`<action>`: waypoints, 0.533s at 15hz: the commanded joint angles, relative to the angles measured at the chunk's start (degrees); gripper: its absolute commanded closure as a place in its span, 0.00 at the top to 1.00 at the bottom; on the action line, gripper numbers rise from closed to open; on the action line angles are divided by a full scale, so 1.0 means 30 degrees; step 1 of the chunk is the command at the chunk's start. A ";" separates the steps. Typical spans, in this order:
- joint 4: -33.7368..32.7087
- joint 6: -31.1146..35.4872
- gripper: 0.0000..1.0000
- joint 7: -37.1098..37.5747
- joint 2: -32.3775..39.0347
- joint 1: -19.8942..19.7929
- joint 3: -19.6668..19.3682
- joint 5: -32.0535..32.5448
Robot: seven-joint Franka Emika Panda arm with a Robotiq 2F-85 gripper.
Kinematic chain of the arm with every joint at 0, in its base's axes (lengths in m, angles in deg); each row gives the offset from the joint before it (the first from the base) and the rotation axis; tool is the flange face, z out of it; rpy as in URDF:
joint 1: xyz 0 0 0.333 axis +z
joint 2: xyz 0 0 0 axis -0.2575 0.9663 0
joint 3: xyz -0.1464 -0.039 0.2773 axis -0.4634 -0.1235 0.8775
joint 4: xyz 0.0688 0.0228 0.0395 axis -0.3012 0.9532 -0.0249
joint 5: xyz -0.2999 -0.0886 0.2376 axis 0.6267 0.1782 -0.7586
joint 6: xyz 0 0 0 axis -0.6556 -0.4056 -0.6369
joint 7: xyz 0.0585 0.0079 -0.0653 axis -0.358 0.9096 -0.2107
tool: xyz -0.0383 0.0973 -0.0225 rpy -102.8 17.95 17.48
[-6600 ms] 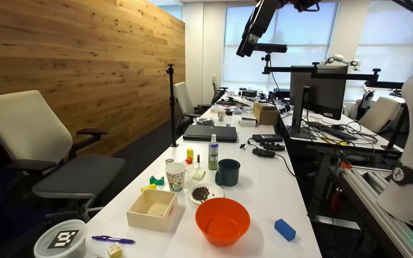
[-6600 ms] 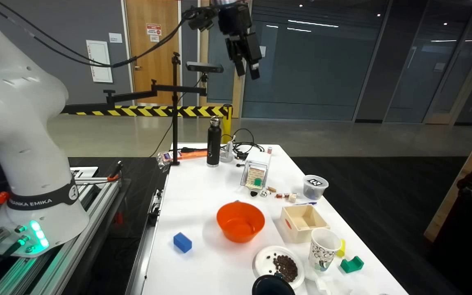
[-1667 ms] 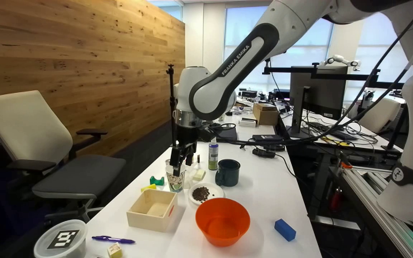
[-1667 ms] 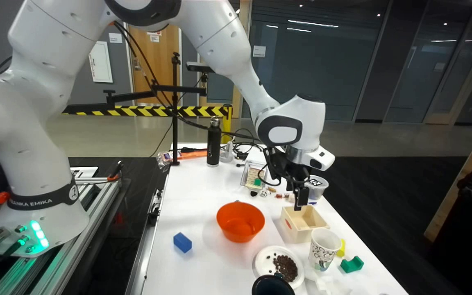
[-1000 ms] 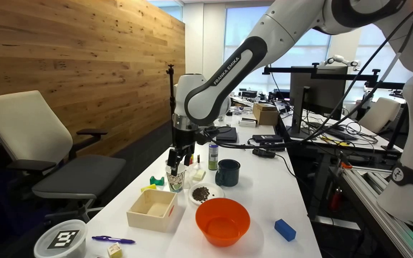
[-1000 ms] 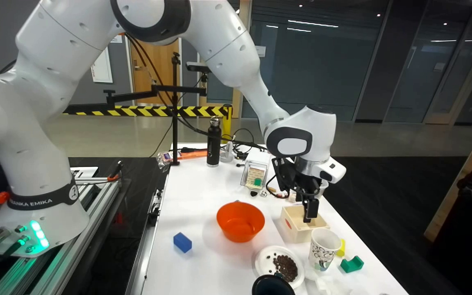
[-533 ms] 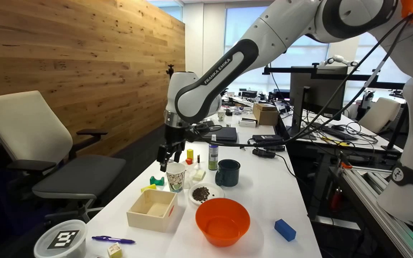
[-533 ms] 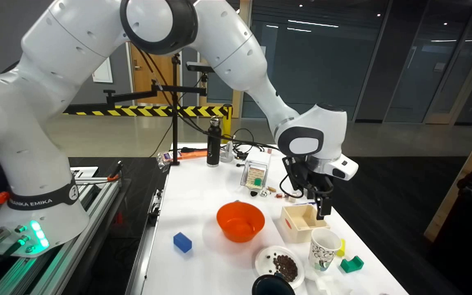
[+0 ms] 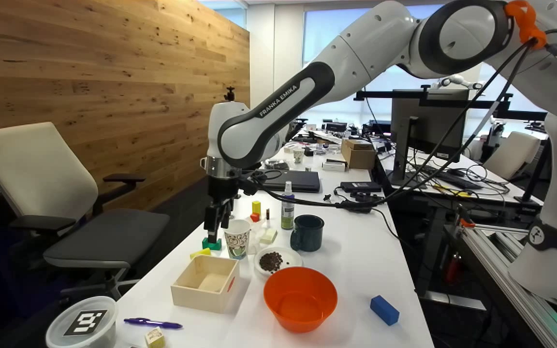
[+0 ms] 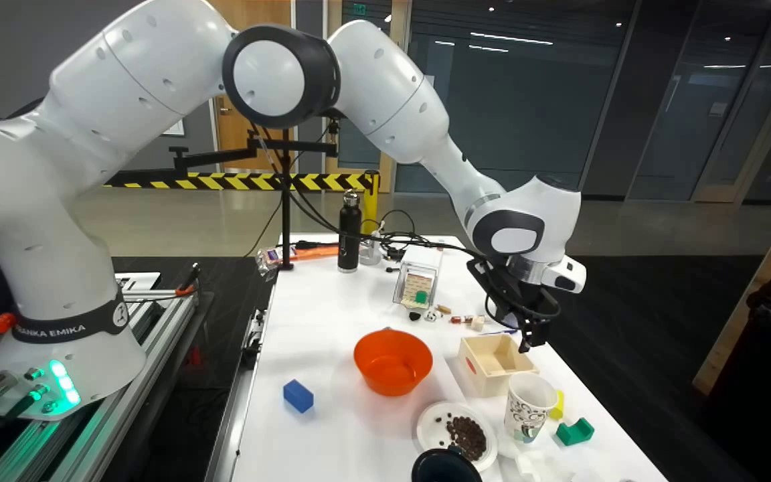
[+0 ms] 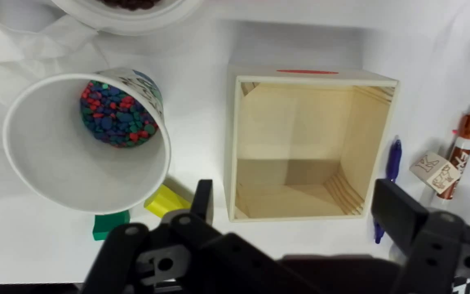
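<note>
My gripper (image 11: 296,202) is open and empty, pointing down above the table. In the wrist view its fingers stand either side of the near part of an empty pale wooden box (image 11: 300,118), apart from it and above it. In an exterior view the gripper (image 9: 218,230) hangs beside a patterned paper cup (image 9: 237,241). The cup (image 11: 76,171) holds small red, blue and green bits. A yellow block (image 11: 165,201) and a green block (image 11: 110,223) lie near the left finger. A purple pen (image 11: 393,161) lies partly hidden behind the right finger.
An orange bowl (image 9: 300,304), a white plate (image 9: 295,261) of dark beans, a dark teal mug (image 9: 307,233) and a spray bottle (image 9: 287,210) stand nearby. A blue block (image 10: 298,396) lies apart. A lettered cube (image 11: 435,171) rests by a brown marker (image 11: 461,155).
The arm has come down from high above the table. Over the last second the gripper has moved toward the table's edge by the chair and a little lower. The objects have not moved.
</note>
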 commanded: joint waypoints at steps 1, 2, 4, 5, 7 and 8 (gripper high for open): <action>-0.1991 -0.1403 1.00 -0.1707 0.1468 -0.0877 0.0954 0.0481; -0.2155 -0.1631 1.00 -0.2162 0.1699 -0.1017 0.1074 0.0468; -0.2433 -0.2117 1.00 -0.2801 0.2103 -0.1266 0.1205 0.0450; -0.2601 -0.2389 1.00 -0.3025 0.2309 -0.1364 0.1235 0.0445; -0.2909 -0.2843 1.00 -0.3354 0.2676 -0.1523 0.1249 0.0454; -0.3090 -0.3070 1.00 -0.3432 0.2843 -0.1589 0.1257 0.0432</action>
